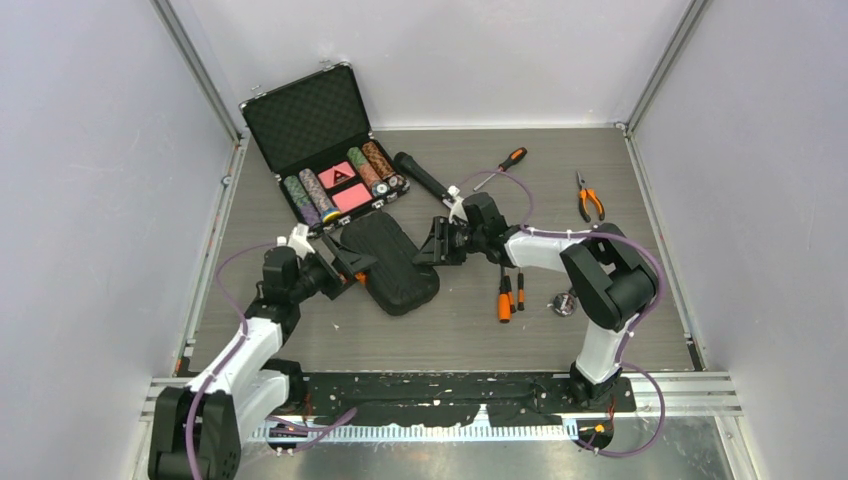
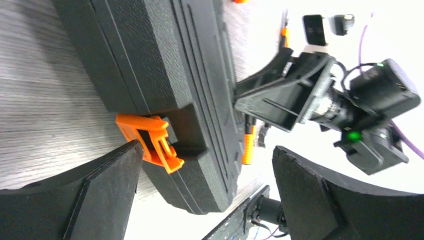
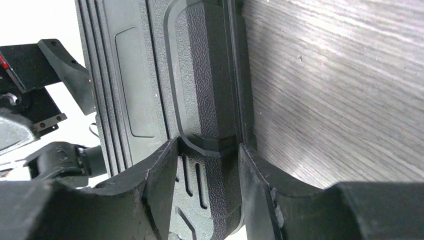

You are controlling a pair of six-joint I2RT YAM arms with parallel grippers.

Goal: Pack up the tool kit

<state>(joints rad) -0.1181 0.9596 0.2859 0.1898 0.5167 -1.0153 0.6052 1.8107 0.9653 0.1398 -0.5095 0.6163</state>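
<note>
The tool case [image 1: 393,262] lies shut at the middle of the surface [image 1: 460,335], ribbed lid up, its long axis running from 11 to 5 o'clock. Its orange latch [image 2: 150,140] sits on the edge facing 9 o'clock.

The left pincer [image 1: 352,262] is at that latch edge with its jaws spread as wide as they go. The latch lies between them, just beside one finger [image 2: 100,190], and nothing is held.

The right pincer [image 1: 432,245] meets the opposite edge, at 3 o'clock. Its jaws are about halfway in and straddle a raised section of the rim. The wrist view shows each finger [image 3: 160,175] hard up against the plastic, but I cannot tell whether they actually clamp it.

Loose tools lie apart from the case:
- a screwdriver [image 1: 505,165] at 1 o'clock
- pliers [image 1: 588,197] at 2 o'clock, well away
- short orange-handled tools [image 1: 506,296] at 4 o'clock

An open poker chip case [image 1: 300,115] stands at 11 o'clock, nearly touching the tool case's far end. A black flashlight [image 1: 420,176] lies at 12 o'clock.
</note>
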